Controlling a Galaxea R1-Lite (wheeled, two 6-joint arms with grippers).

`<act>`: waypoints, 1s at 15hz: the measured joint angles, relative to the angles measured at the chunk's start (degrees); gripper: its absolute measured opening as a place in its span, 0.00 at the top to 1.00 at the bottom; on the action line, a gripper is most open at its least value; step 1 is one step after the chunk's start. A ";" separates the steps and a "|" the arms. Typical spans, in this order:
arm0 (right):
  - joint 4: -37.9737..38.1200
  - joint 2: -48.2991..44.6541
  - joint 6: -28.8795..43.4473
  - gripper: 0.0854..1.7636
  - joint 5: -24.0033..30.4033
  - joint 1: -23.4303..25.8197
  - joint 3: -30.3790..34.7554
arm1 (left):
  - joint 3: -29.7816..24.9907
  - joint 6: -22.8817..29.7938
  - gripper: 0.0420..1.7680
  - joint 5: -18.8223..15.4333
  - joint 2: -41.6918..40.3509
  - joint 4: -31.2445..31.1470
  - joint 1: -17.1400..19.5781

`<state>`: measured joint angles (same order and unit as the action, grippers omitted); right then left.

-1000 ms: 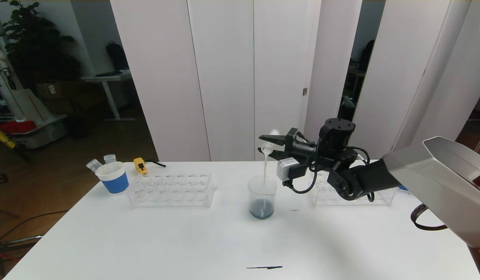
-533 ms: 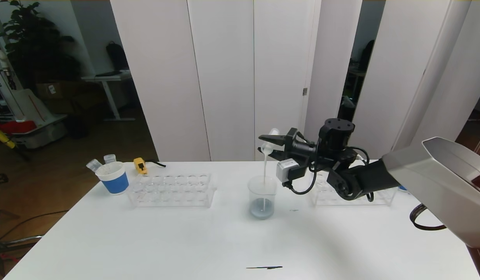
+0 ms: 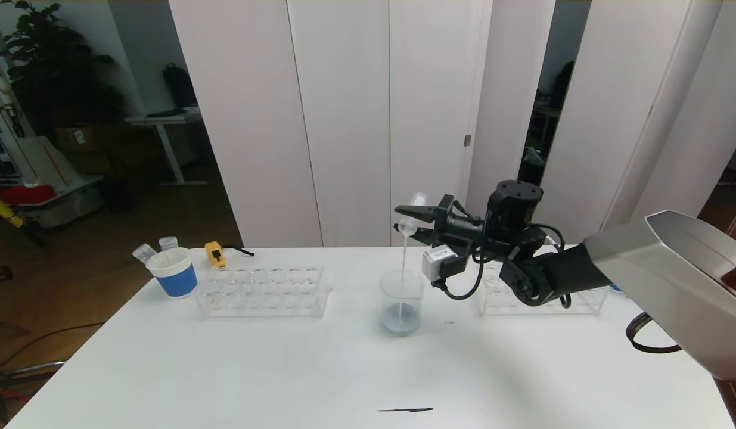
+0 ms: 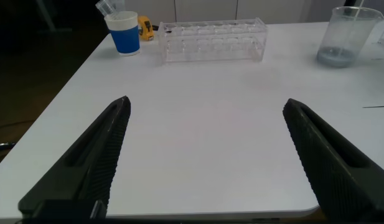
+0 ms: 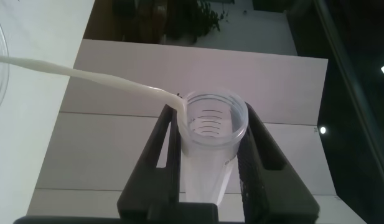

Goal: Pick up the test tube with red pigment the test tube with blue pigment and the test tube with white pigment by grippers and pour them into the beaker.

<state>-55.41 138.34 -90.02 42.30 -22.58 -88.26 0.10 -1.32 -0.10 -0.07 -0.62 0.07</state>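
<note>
My right gripper [image 3: 399, 218] hangs above the beaker [image 3: 401, 301], shut on the test tube with white pigment [image 3: 418, 200]. The tube is tipped mouth-down, and a thin white stream [image 3: 403, 256] falls from it into the beaker. In the right wrist view the tube [image 5: 204, 168] sits between the black fingers [image 5: 257, 149] of the gripper [image 5: 210, 113], with the stream [image 5: 86, 74] leaving its rim. The beaker holds pale grey-blue liquid. My left gripper [image 4: 205, 102] is open and empty, low by the table's near edge, with the beaker [image 4: 344, 37] far off. The test tubes with red and blue pigment are out of view.
A clear tube rack [image 3: 263, 290] stands left of the beaker. Another rack [image 3: 540, 298] sits behind my right arm. At the far left stands a blue-banded paper cup [image 3: 174, 273] holding two clear tubes, beside a small yellow object [image 3: 215, 253]. A dark streak [image 3: 405, 410] marks the table's front.
The liquid in the beaker has turned from dark blue to pale milky grey-blue. The white stream has thinned. My right gripper has tipped the tube slightly further.
</note>
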 joint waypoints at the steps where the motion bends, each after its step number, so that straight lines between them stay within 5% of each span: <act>1: 0.01 0.02 -0.61 0.69 -0.02 0.01 -0.18 | 0.00 0.00 0.01 0.00 0.00 0.00 0.00; 15: 0.04 0.61 -8.89 0.69 4.89 -0.49 -3.28 | 0.00 0.00 0.01 0.00 0.00 0.00 0.00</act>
<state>-55.37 138.95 -98.90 47.19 -23.06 -91.54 0.10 -1.32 -0.10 -0.07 -0.62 0.07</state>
